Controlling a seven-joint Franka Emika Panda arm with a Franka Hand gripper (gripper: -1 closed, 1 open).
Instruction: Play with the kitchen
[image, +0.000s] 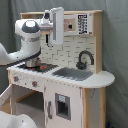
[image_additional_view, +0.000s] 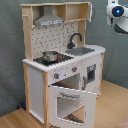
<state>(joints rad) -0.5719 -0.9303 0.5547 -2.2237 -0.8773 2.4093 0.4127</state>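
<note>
The kitchen (image: 75, 80) is a tall toy of white panels and light wood, seen in both exterior views. It has a grey hood (image_additional_view: 50, 20), a black faucet (image: 84, 59), a sink (image: 72, 74) and a stove (image_additional_view: 52, 60) carrying a metal pot (image_additional_view: 50, 55). Its windowed oven door (image_additional_view: 70, 104) hangs open, swung out sideways. My gripper (image: 58, 25) is high up at the top shelf, by the toy microwave, on the white arm (image: 29, 37). In the second exterior view only an arm link (image_additional_view: 117, 11) shows at the upper right.
A grey curtain (image_additional_view: 10, 60) hangs behind the kitchen, which stands on a wooden floor (image_additional_view: 115, 110). A narrow cabinet door with a small window (image: 61, 106) sits under the sink. The pegboard back (image_additional_view: 55, 37) rises behind the stove.
</note>
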